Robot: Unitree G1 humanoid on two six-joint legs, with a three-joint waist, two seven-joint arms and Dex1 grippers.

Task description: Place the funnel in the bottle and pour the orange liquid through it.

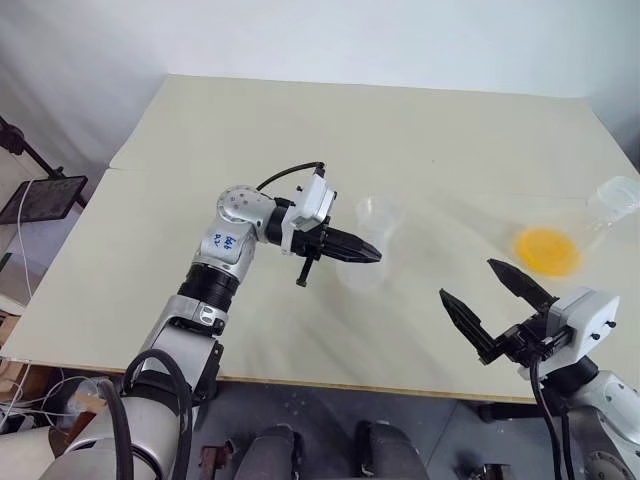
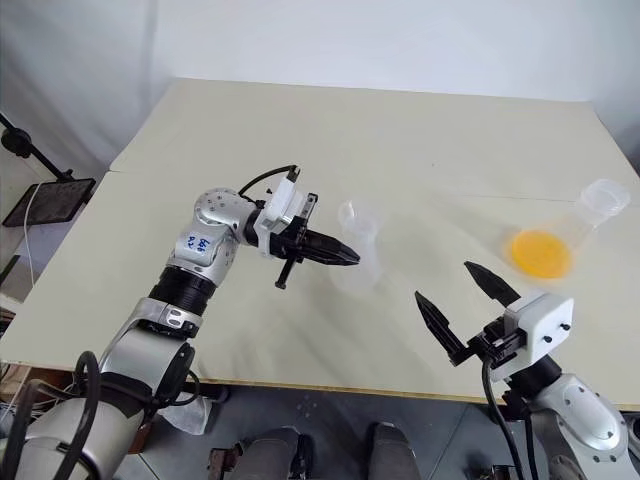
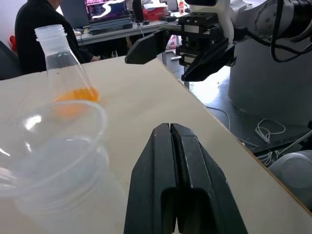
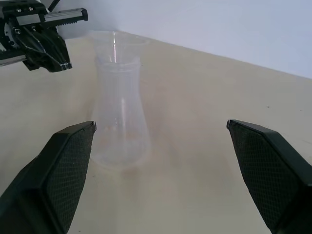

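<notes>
The small clear bottle point(image 1: 362, 272) stands upright mid-table with the clear funnel point(image 1: 377, 214) seated in its neck; the right wrist view shows the funnel point(image 4: 115, 41) on the bottle point(image 4: 119, 127). My left gripper point(image 1: 374, 255) is shut and empty, pointing level at the bottle's neck from its left, just short of it. The orange liquid point(image 1: 547, 250) lies shallow in a larger clear flask point(image 1: 612, 197) at the right. My right gripper point(image 1: 468, 279) is open with nothing in it, hovering near the table's front edge between bottle and flask.
The beige table point(image 1: 300, 130) extends far behind the vessels. A black stand point(image 1: 40, 195) is off its left edge. In the left wrist view a person point(image 3: 34, 29) sits at a desk beyond the table.
</notes>
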